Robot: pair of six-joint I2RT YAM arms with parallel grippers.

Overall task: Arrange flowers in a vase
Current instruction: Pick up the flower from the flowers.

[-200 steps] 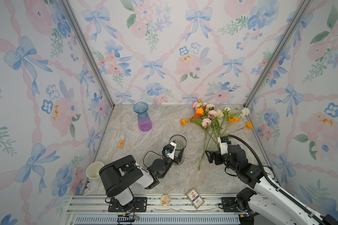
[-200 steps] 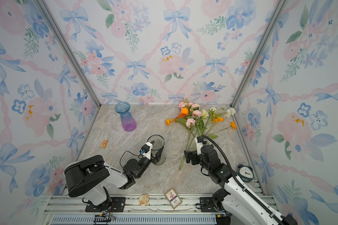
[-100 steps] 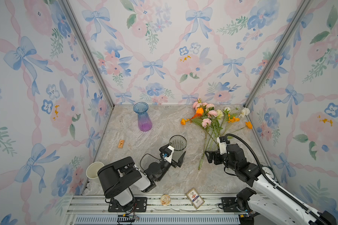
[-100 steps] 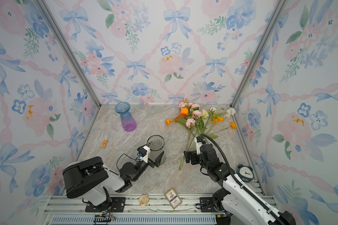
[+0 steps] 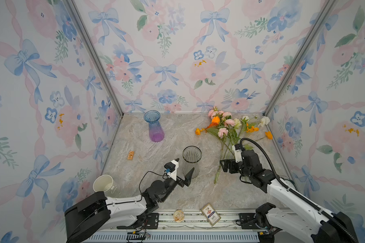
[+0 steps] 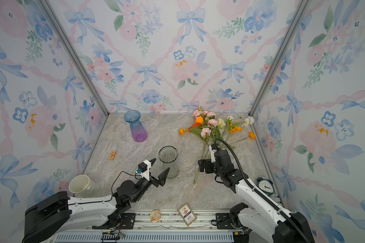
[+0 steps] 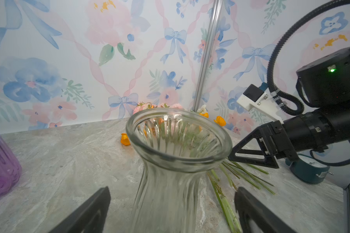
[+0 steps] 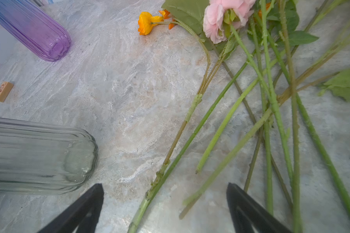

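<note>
Both our jaws gape empty: we worry the left jaws clip the clear vase just beside them, or the right jaws grab several tangled stems together.

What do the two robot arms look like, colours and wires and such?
The left arm and right arm have white shells with black joints. The left gripper and right gripper each carry two black triangular fingers and a white camera block. A ribbed black hose loops over the right arm; a thin black cable trails along the left.
</note>
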